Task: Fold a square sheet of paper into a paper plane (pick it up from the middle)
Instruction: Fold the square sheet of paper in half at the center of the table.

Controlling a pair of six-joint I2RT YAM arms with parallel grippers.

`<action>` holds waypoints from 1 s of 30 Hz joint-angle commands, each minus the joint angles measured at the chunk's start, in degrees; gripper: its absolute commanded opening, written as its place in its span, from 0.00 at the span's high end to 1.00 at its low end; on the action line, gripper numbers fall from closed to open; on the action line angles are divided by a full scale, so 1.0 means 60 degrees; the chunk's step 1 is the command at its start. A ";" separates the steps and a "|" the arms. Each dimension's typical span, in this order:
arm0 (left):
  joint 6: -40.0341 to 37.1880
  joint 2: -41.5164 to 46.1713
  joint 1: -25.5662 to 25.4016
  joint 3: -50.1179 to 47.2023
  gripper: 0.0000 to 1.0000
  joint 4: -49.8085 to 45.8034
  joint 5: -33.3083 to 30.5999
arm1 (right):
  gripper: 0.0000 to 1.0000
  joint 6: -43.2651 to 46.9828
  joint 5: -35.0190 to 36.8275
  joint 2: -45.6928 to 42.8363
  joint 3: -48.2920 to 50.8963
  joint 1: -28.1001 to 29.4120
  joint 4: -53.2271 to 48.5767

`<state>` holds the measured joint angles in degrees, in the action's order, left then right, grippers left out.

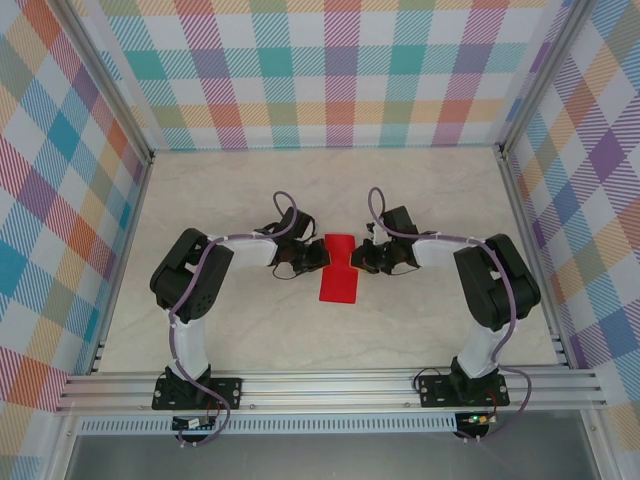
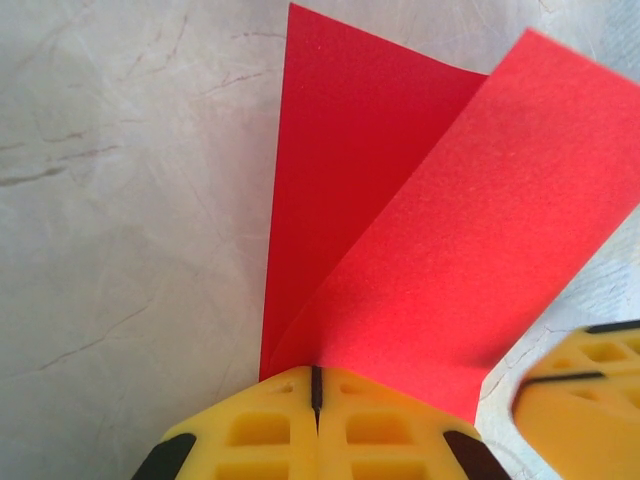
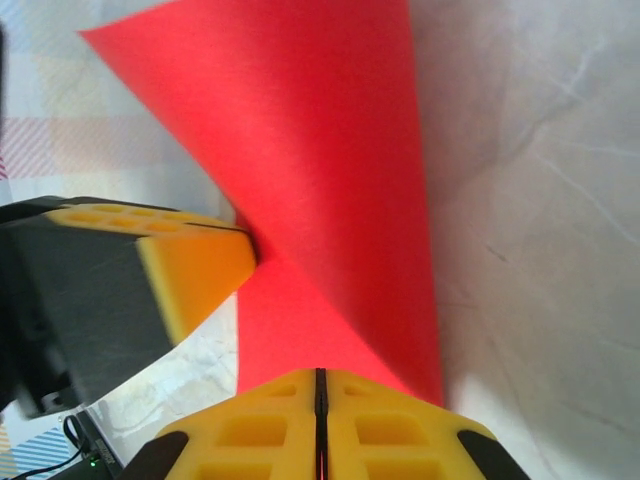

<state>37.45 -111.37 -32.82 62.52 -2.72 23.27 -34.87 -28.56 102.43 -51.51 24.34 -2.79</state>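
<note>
While fast between left pincer (image 2: pixel 316 388) and right pincer (image 3: pixel 320 385), one red sheet (image 1: pixel 339 285)

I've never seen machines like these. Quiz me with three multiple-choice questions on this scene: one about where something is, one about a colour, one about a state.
1. Where is the red paper?
A. Against the back wall.
B. Mid-table, between the two grippers.
C. On the front metal rail.

2. What colour are the finger pads of the left gripper?
A. Blue.
B. Green.
C. Yellow.

3. How does the right gripper stand?
A. Shut on the red paper.
B. Wide open above it.
C. Shut on nothing.

Answers:
1 B: the top view shows the sheet over the middle of the table, with an arm's tip at each side.
2 C: the left wrist view shows yellow pads.
3 A: its fingers meet, with the sheet coming out from between them.
</note>
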 commanded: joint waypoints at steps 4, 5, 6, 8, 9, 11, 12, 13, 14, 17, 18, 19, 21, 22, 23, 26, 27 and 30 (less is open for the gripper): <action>-0.0265 -0.0361 -0.0185 -0.0207 1.00 -0.1165 -0.0452 | 0.91 0.0306 0.0211 0.0695 -0.0089 -0.0087 -0.0267; -0.0280 -0.0356 -0.0185 -0.0201 1.00 -0.1183 -0.0457 | 0.91 0.0303 0.0233 0.0707 -0.0088 -0.0087 -0.0315; -0.0293 -0.0363 -0.0185 -0.0196 1.00 -0.1200 -0.0463 | 0.90 0.0296 0.0195 0.0682 -0.0088 -0.0085 -0.0300; -0.0324 -0.0356 -0.0185 -0.0181 1.00 -0.1244 -0.0479 | 0.91 0.0261 0.0059 0.0505 -0.0129 -0.0094 -0.0354; -0.0335 -0.0354 -0.0185 -0.0167 1.00 -0.1267 -0.0492 | 0.91 0.0270 -0.0041 0.0398 -0.0156 -0.0101 -0.0341; -0.0338 -0.0356 -0.0184 -0.0144 1.00 -0.1275 -0.0509 | 0.90 0.0247 -0.0246 0.0072 -0.0287 -0.0128 -0.0327; -0.0348 -0.0363 -0.0181 -0.0137 1.00 -0.1289 -0.0509 | 0.90 0.0240 -0.0364 -0.0005 -0.0366 -0.0158 -0.0328; -0.0342 -0.0356 -0.0184 -0.0137 1.00 -0.1317 -0.0516 | 0.90 0.0226 -0.0521 -0.0067 -0.0485 -0.0209 -0.0287; -0.0341 -0.0364 -0.0185 -0.0135 1.00 -0.1305 -0.0516 | 0.90 0.0202 -0.0674 -0.0107 -0.0578 -0.0254 -0.0256; -0.0361 -0.0362 -0.0184 -0.0152 1.00 -0.1312 -0.0537 | 0.90 0.0282 -0.0763 0.0037 -0.0896 -0.0341 -0.0243; -0.0349 -0.0364 -0.0185 -0.0137 1.00 -0.1305 -0.0541 | 0.90 0.0283 -0.0802 0.0170 -0.1010 -0.0376 -0.0241; -0.0339 -0.0367 -0.0185 -0.0137 1.00 -0.1309 -0.0538 | 0.90 0.0310 -0.0846 0.0326 -0.1075 -0.0407 -0.0214; -0.0342 -0.0363 -0.0185 -0.0137 1.00 -0.1325 -0.0537 | 0.90 0.0304 -0.0855 0.0589 -0.1203 -0.0463 -0.0185; -0.0339 -0.0359 -0.0177 -0.0137 1.00 -0.1333 -0.0556 | 0.90 0.0304 -0.0862 0.0746 -0.1254 -0.0489 -0.0179; -0.0344 -0.0355 -0.0188 -0.0137 1.00 -0.1334 -0.0570 | 0.90 0.0344 -0.0830 0.0885 -0.1272 -0.0497 -0.0166; -0.0360 -0.0364 -0.0181 -0.0137 1.00 -0.1363 -0.0567 | 0.90 0.0377 -0.0659 0.1209 -0.1259 -0.0519 -0.0193; -0.0367 -0.0363 -0.0184 -0.0137 1.00 -0.1363 -0.0574 | 0.90 0.0400 -0.0572 0.1298 -0.1259 -0.0511 -0.0263; -0.0378 -0.0363 -0.0185 -0.0159 1.00 -0.1377 -0.0598 | 0.90 0.0437 -0.0361 0.1534 -0.1179 -0.0511 -0.0319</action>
<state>36.38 -111.39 -32.88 62.63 -3.01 22.92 -33.74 -31.48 110.41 -58.72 21.45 -3.77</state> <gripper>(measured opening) 0.046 0.102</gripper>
